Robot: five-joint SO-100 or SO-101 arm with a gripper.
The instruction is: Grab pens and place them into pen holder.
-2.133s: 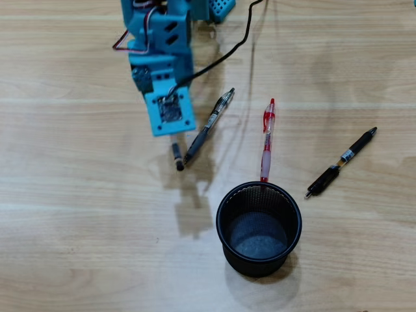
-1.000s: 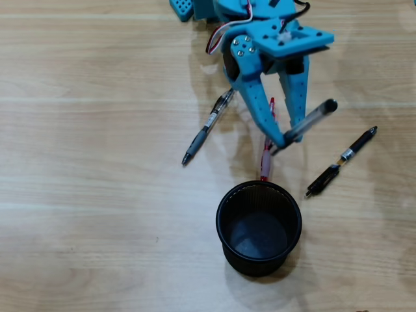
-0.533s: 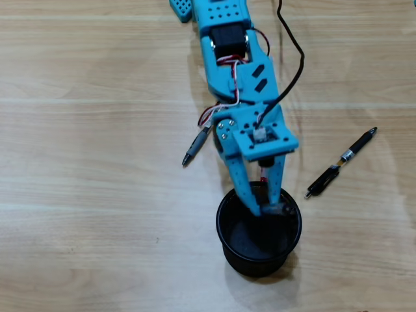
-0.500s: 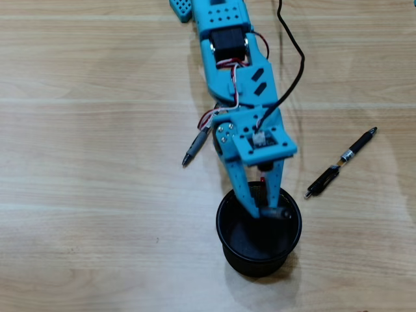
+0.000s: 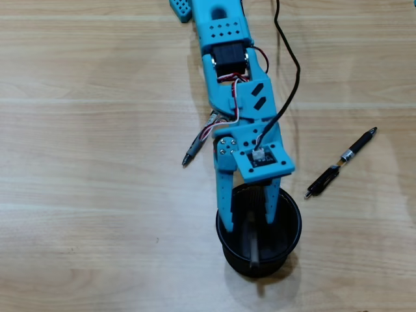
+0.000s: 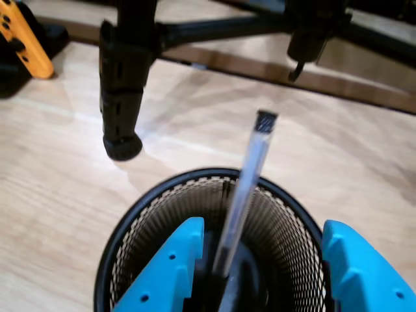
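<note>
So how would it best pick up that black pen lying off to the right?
Probably by the middle of the black pen, coming straight down from above. It lies flat and slanted on the table, with bare wood on both sides, so the fingers would close across its thin barrel.

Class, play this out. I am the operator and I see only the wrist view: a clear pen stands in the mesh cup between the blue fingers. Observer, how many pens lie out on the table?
Observer: Two show in the overhead view. One is the black pen with a silver band, lying to the right of the pen holder and apart from it.
Operator: And the other?
Observer: A grey-black pen pokes out from under the arm, to the upper left of the holder. Only its tip end shows.
Operator: Any red pen?
Observer: None is visible from above. The arm covers the table just behind the holder, so I cannot tell.
</note>
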